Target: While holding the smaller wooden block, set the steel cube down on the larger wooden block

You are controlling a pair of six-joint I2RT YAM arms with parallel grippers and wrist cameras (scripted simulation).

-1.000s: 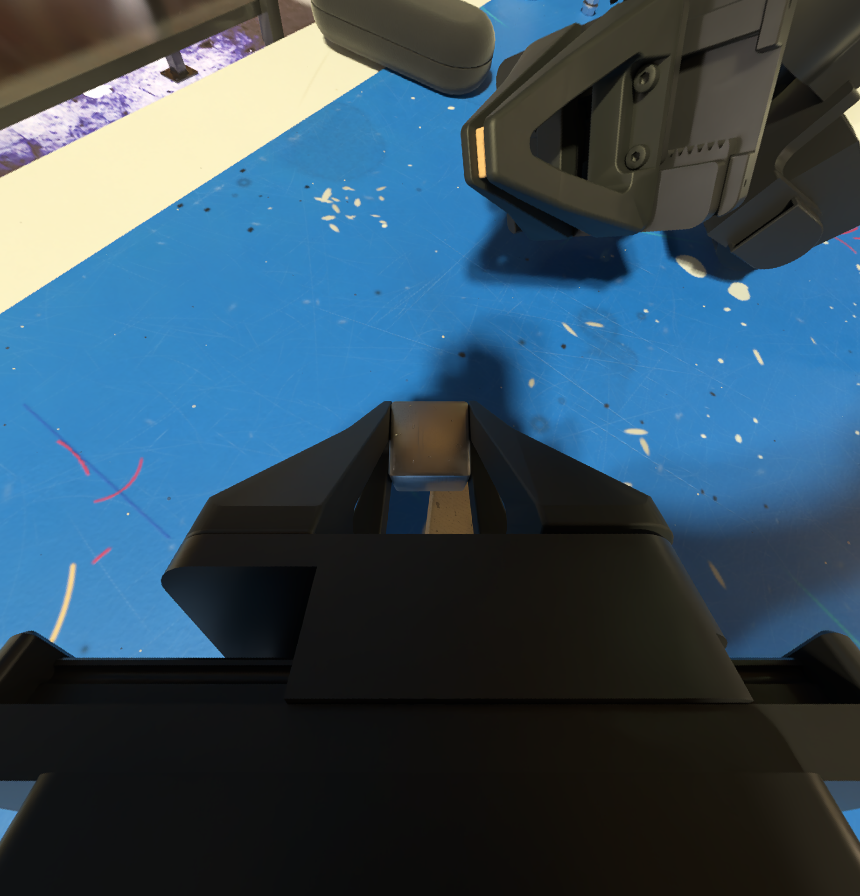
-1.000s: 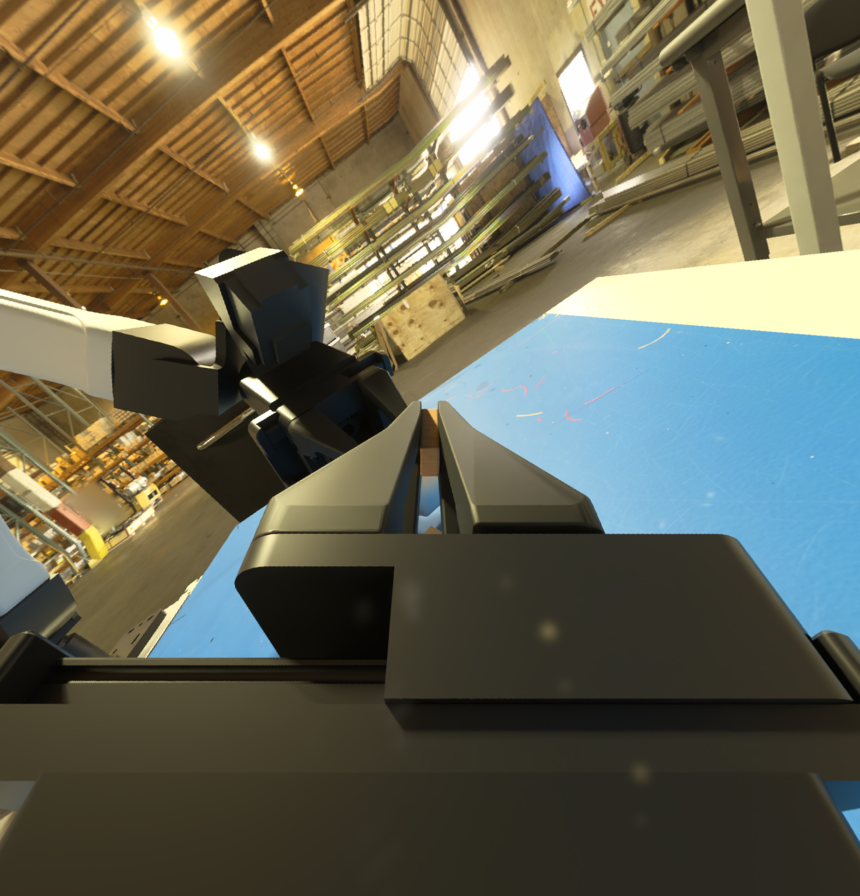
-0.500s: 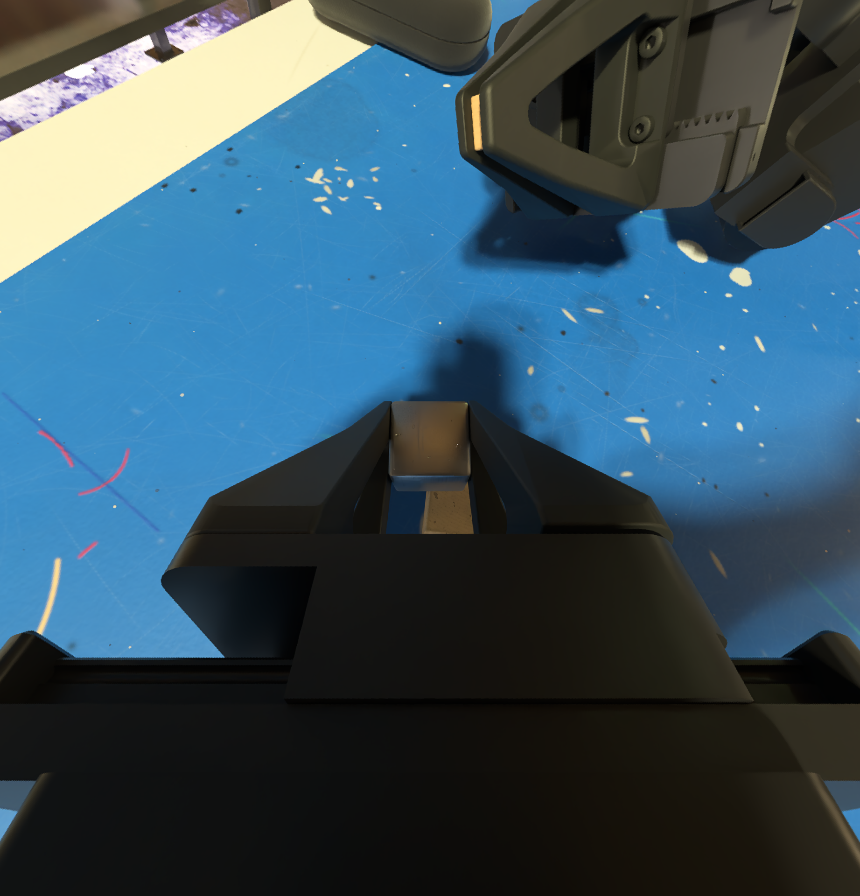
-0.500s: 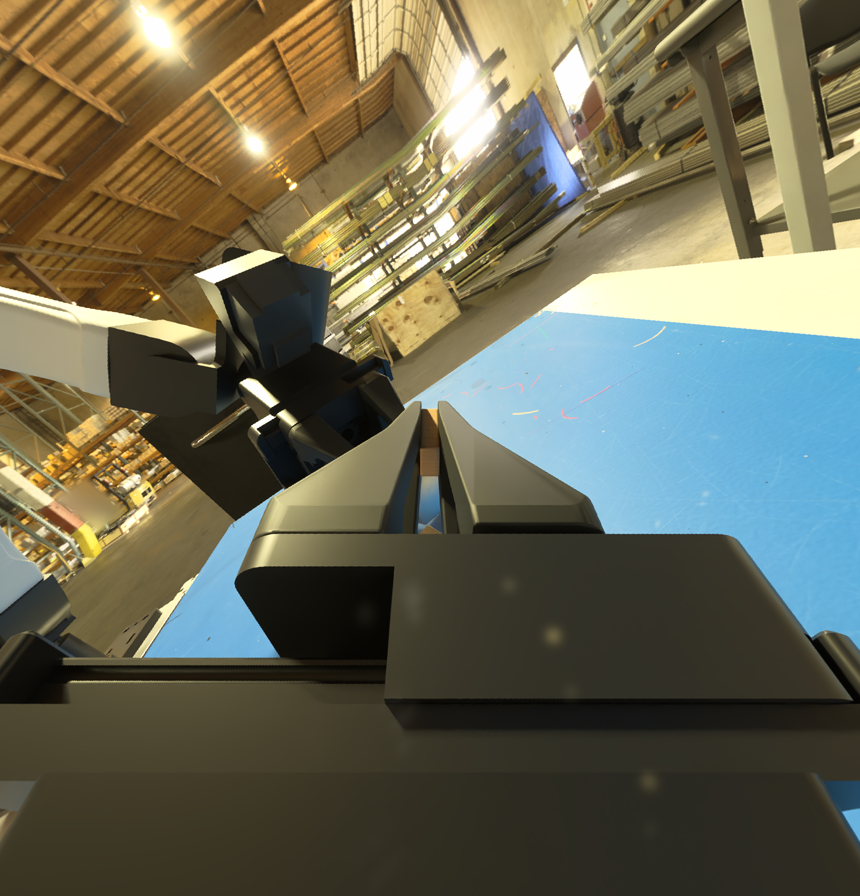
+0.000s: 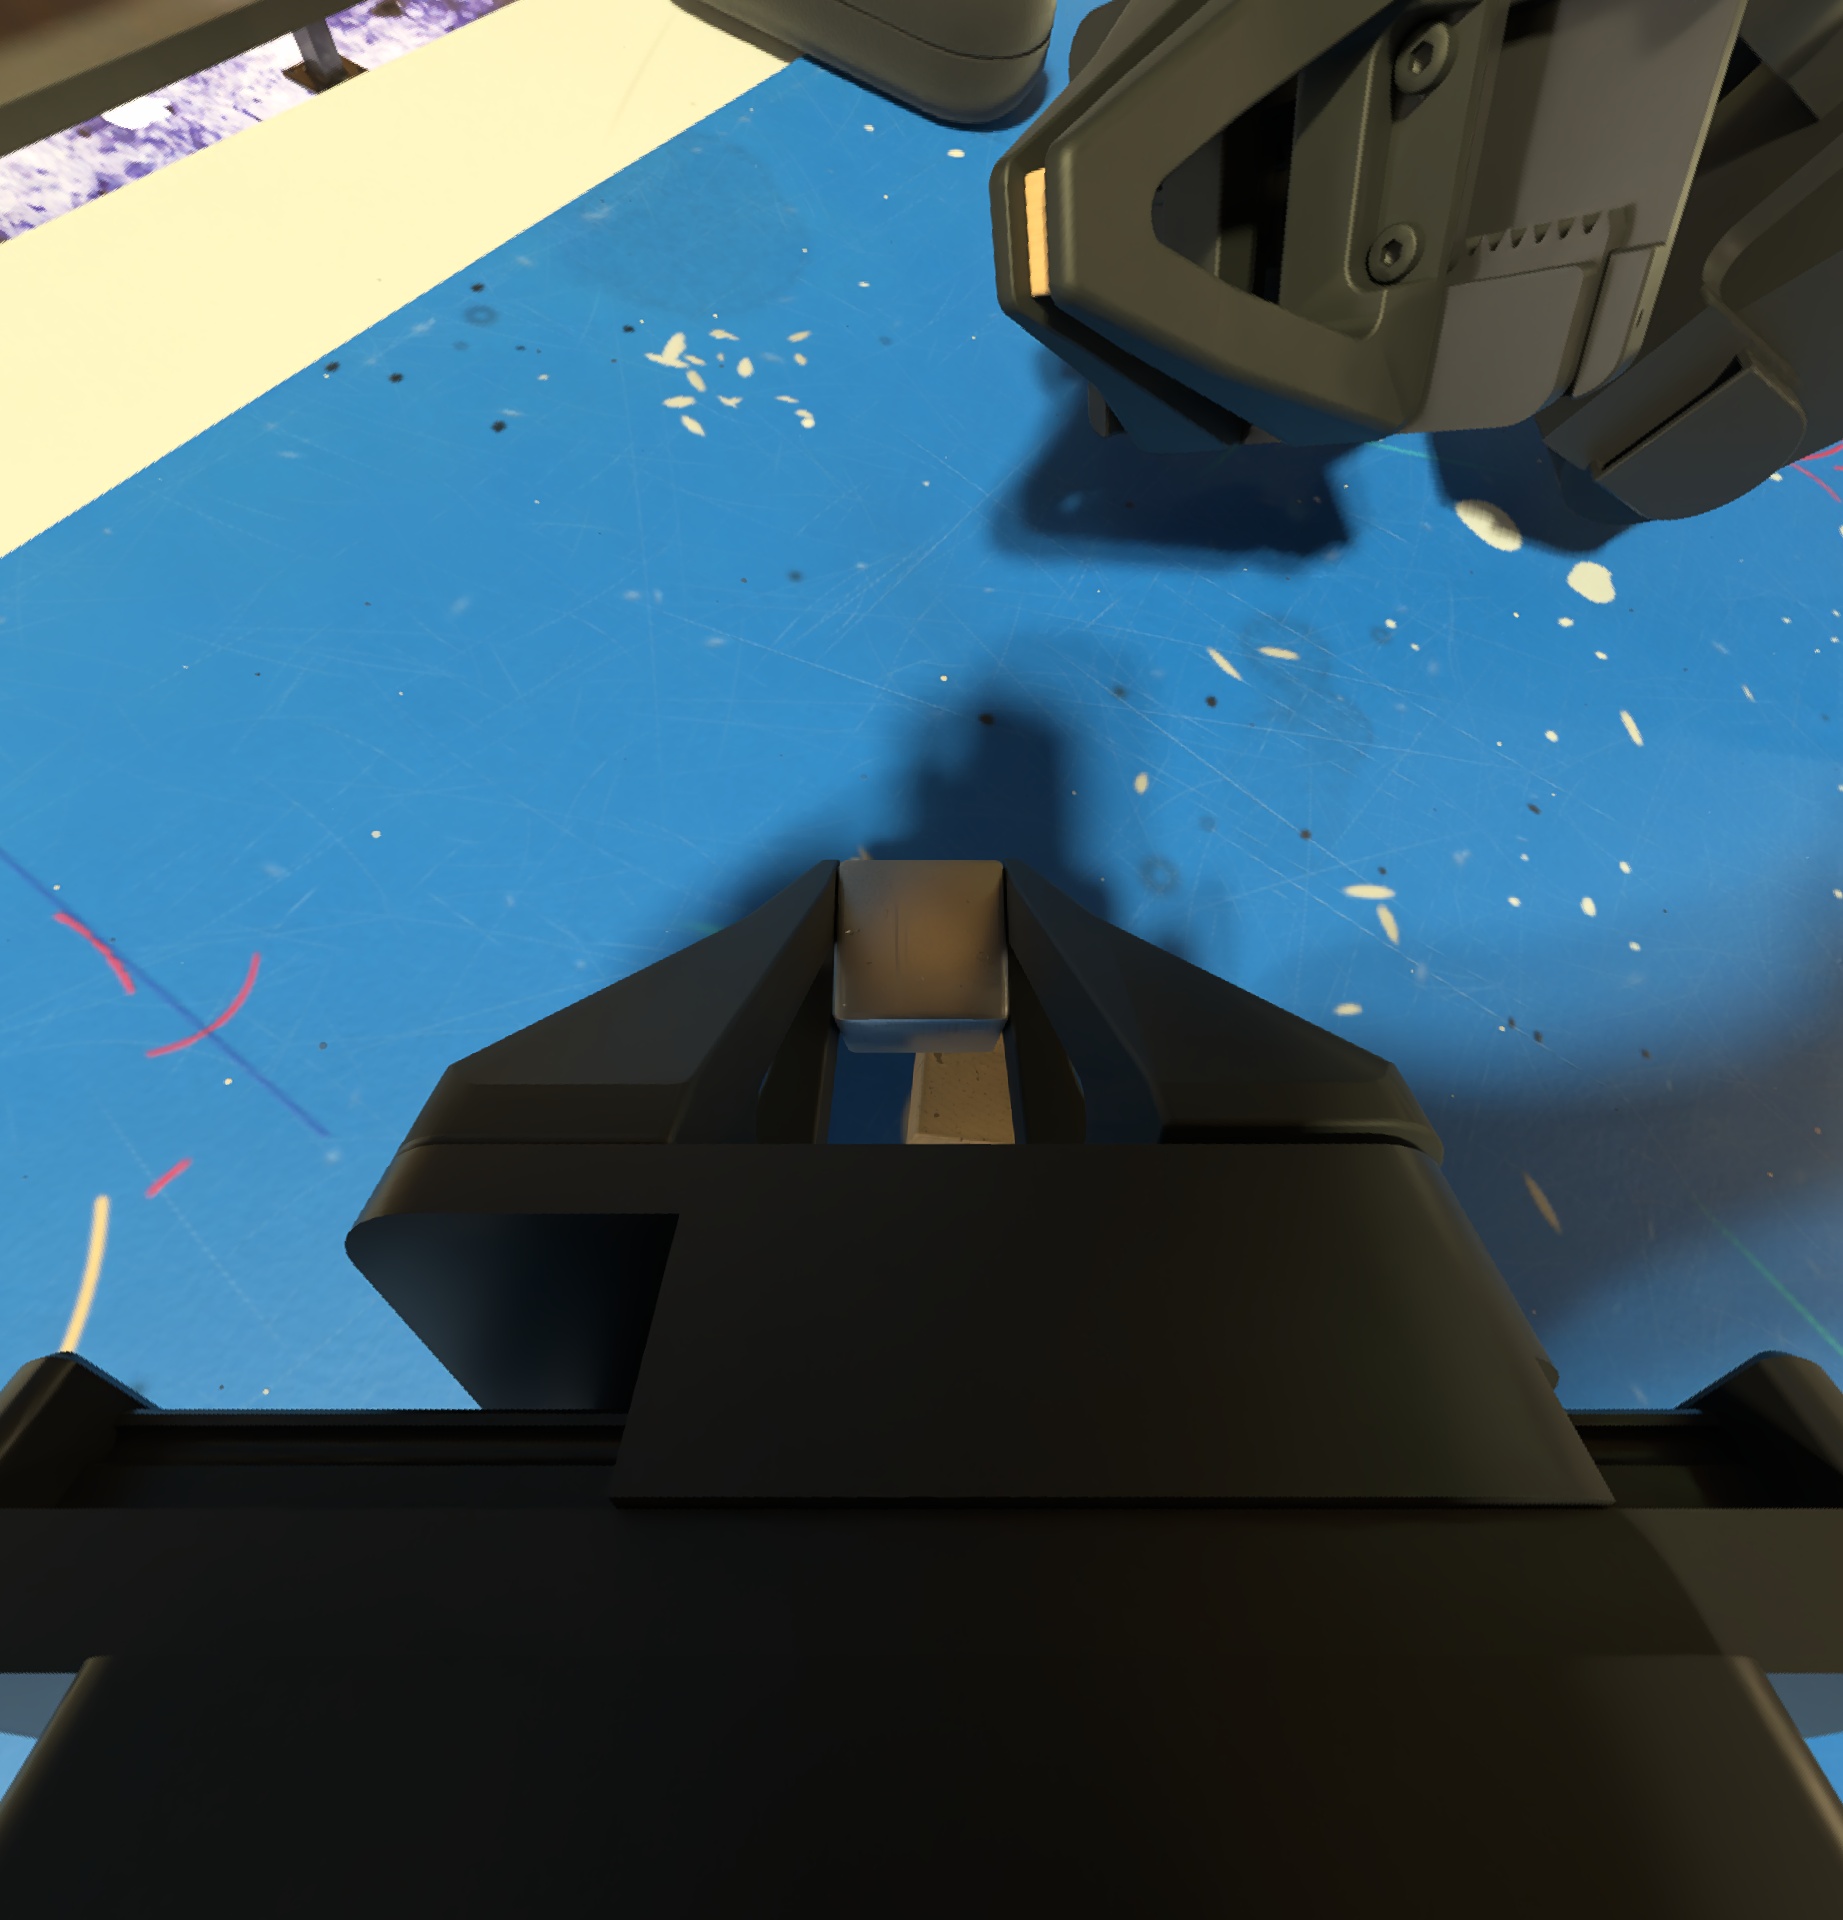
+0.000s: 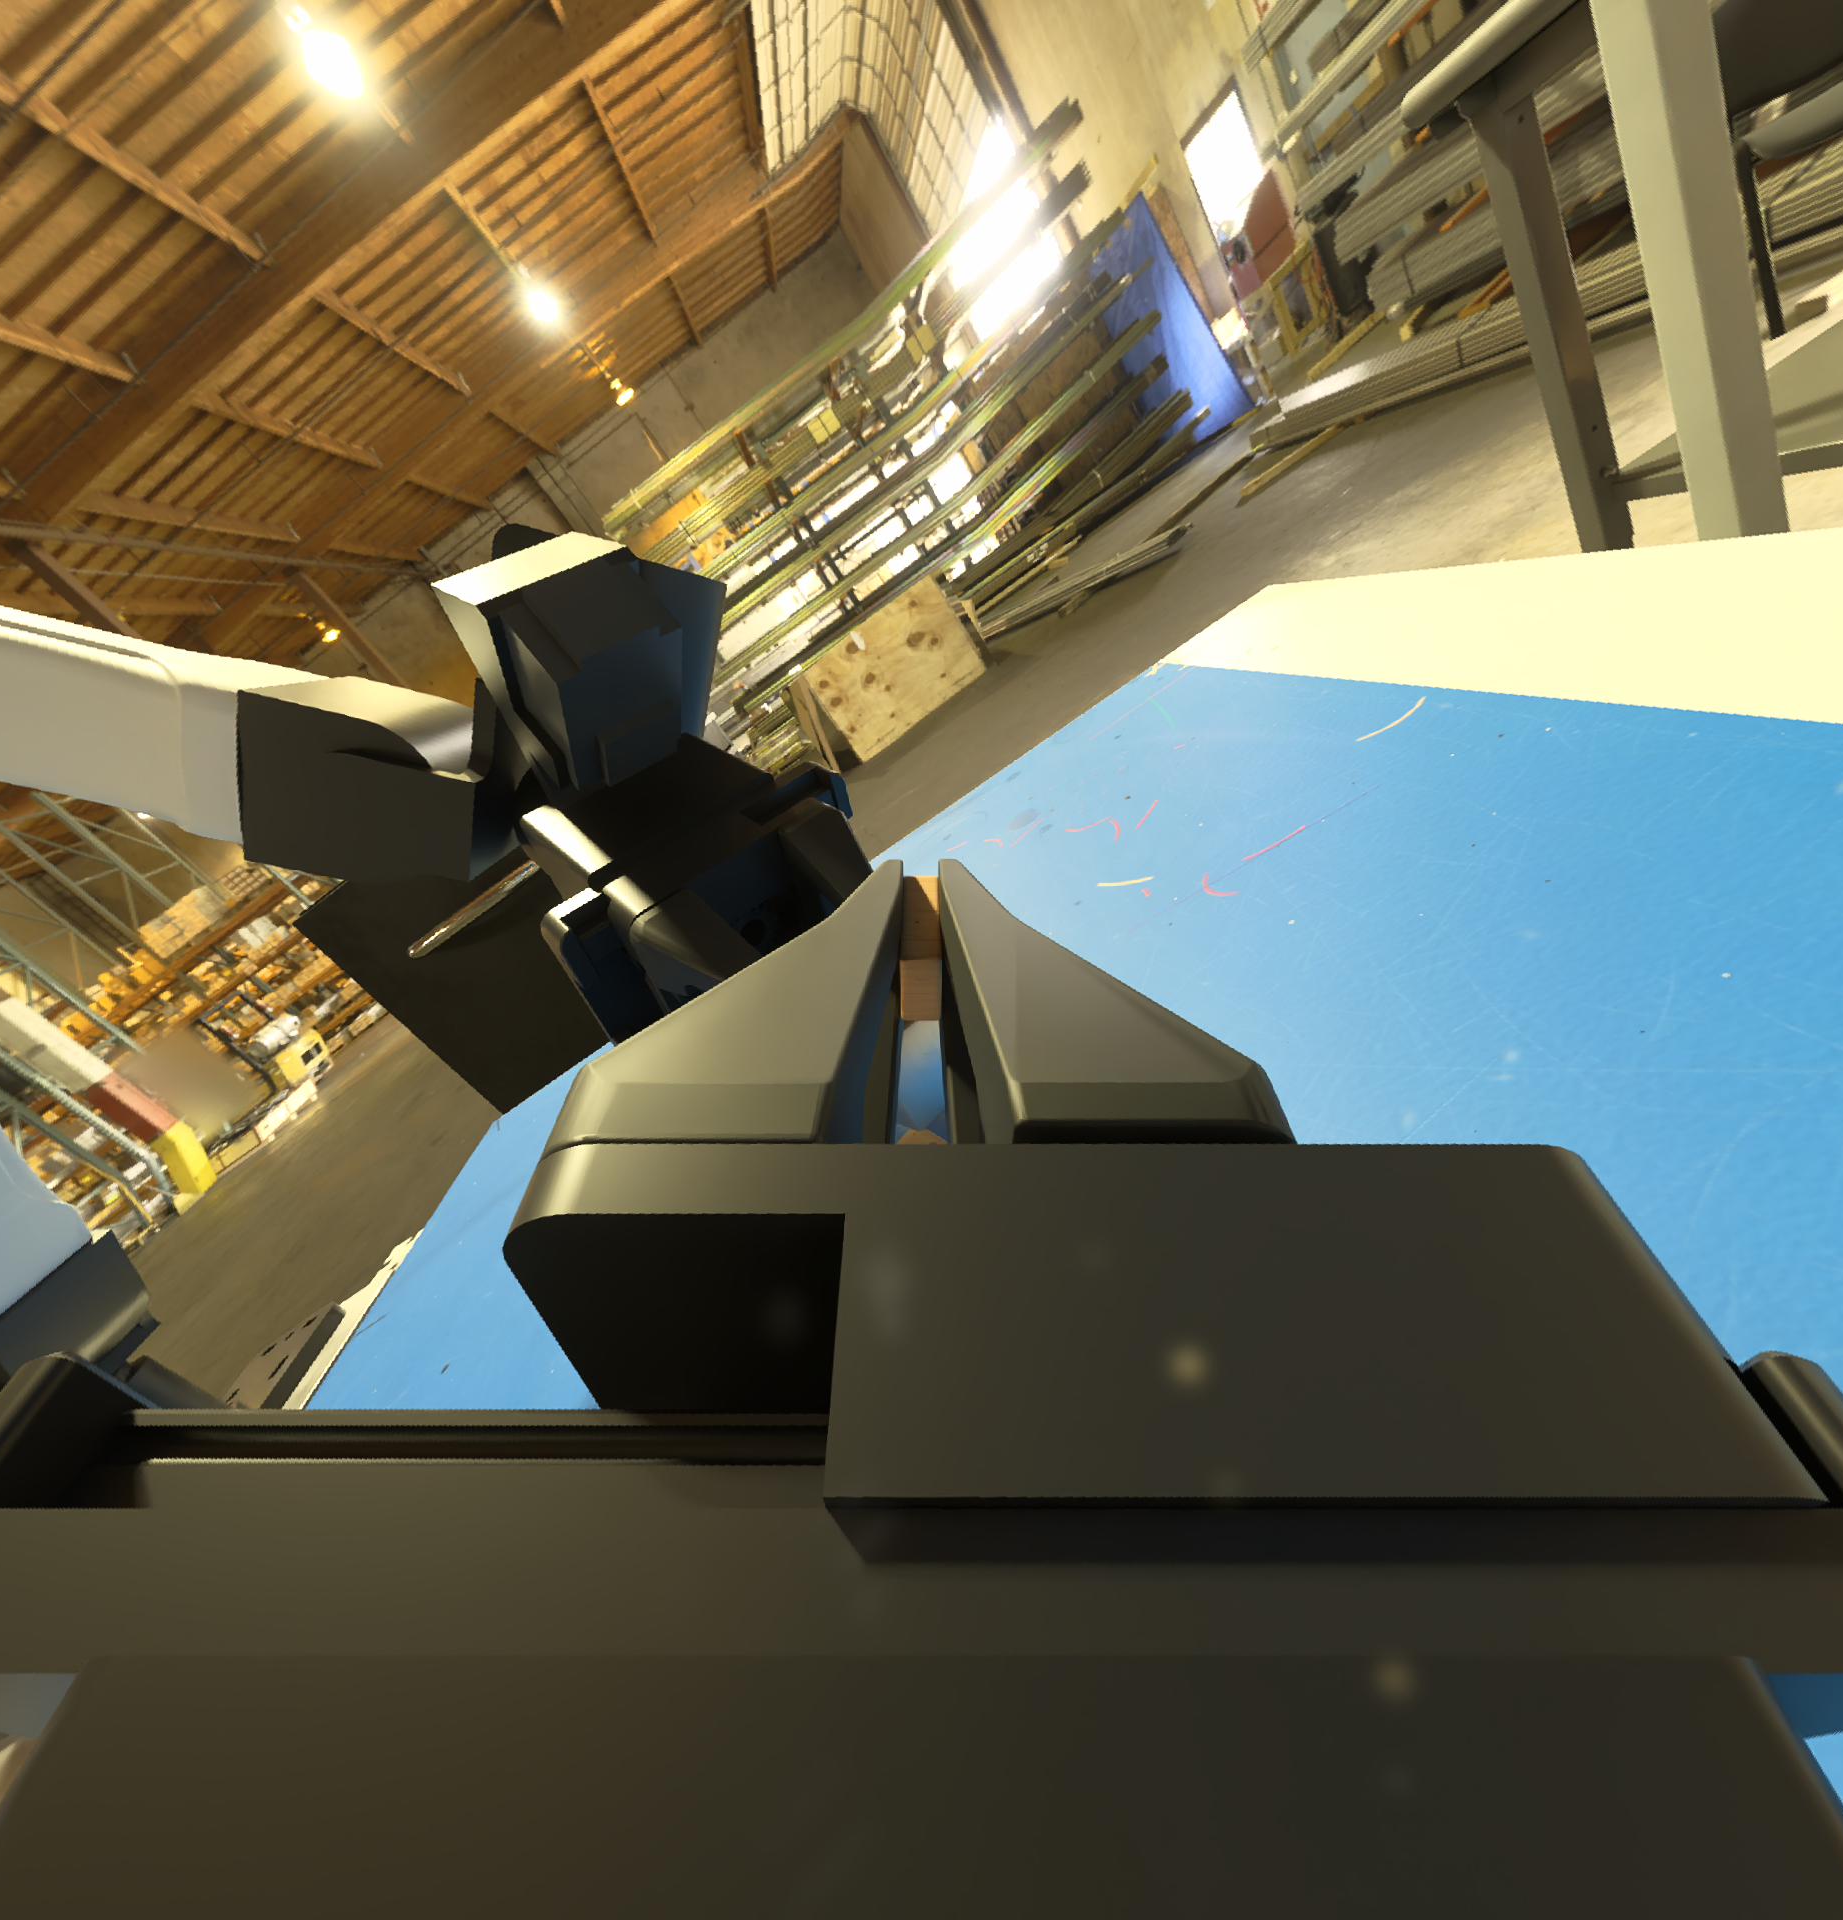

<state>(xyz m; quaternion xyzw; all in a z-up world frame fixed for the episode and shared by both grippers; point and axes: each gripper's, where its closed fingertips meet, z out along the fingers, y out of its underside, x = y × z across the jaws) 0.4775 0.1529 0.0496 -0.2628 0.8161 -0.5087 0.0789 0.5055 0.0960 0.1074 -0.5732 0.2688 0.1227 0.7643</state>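
Under you lies the blue mat (image 5: 481, 675), scratched and flecked with pale specks, with the cream table (image 5: 221, 291) edge at far left. In your left wrist view the left gripper (image 5: 919, 935) hangs above the mat, its fingers pinching the steel cube (image 5: 919, 951) between their tips; a pale, light-coloured strip shows in the gap just below the cube (you cannot tell what it is). Far right, the right gripper (image 5: 1042, 234) hovers over the mat, its shadow beneath. In your right wrist view its fingers are nearly pressed together on the small block (image 6: 919, 951), a thin wooden sliver at the tips. The left arm (image 6: 543, 790) sits at the left there.
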